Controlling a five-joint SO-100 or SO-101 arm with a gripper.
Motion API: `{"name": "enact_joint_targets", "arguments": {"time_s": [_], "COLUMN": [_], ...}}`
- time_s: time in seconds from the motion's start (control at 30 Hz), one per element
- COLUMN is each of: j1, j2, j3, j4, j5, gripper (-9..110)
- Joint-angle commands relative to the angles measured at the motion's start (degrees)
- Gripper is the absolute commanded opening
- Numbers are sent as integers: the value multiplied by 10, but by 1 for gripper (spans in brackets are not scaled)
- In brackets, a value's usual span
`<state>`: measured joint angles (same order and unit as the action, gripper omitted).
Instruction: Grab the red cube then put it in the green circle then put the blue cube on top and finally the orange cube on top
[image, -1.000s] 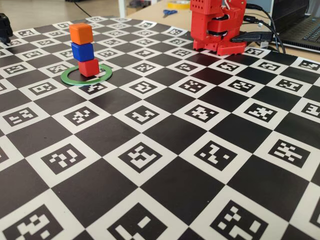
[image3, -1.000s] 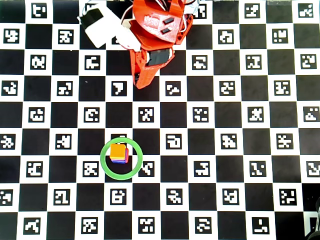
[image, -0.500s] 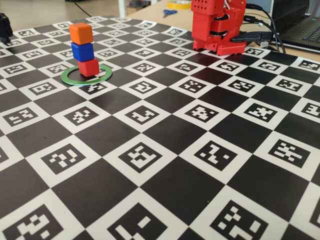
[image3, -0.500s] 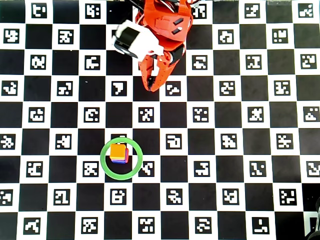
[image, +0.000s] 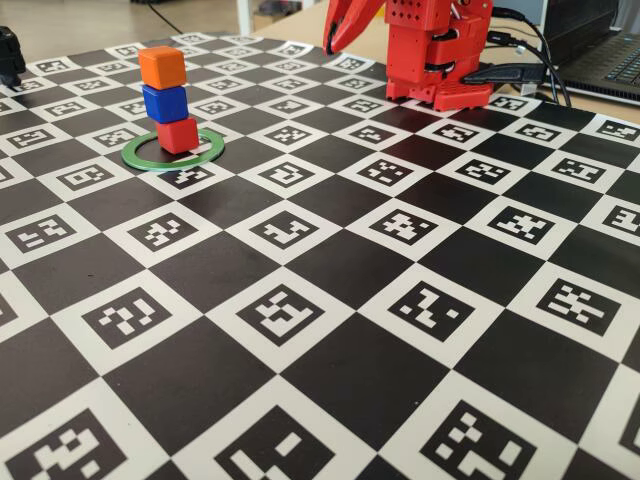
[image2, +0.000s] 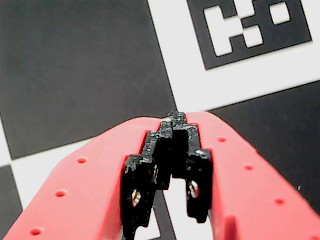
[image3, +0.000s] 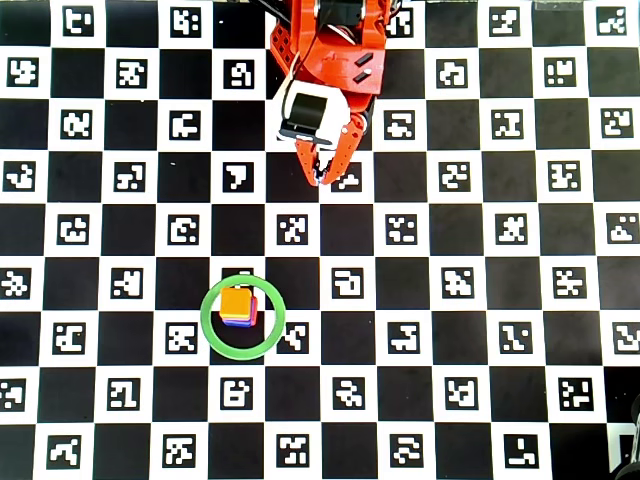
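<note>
The red cube (image: 177, 134) rests inside the green circle (image: 140, 155), near its middle. The blue cube (image: 164, 103) sits on it and the orange cube (image: 162, 66) tops the stack. From overhead only the orange cube (image3: 236, 303) shows fully, within the green circle (image3: 205, 318). My gripper (image3: 322, 180) hangs close to the arm's base, well away from the stack. In the wrist view the gripper (image2: 177, 117) is shut, its black-padded red tips touching with nothing between them, above the checkered mat.
The arm's red base (image: 440, 60) stands at the back of the marker-printed mat (image: 330, 300). Behind it lie a laptop (image: 610, 50), black cables (image: 520, 72) and blue scissors (image: 338, 25). A black object (image: 8, 55) sits at the far left edge.
The gripper has swung round near the base and its jaws have come together. Its tips now show at the top of the fixed view. The stack has not moved.
</note>
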<state>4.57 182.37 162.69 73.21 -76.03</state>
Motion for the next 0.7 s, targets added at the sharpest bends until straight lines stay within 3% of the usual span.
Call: {"name": "enact_joint_targets", "arguments": {"time_s": [0.0,0.47,0.67], "j1": [1,15,23], "j2": [23,99,100], "j3": [18,150,200], "j4": [-14,58,34], "j5": [7,-19,-54], "gripper": [-5,-5,-5]}}
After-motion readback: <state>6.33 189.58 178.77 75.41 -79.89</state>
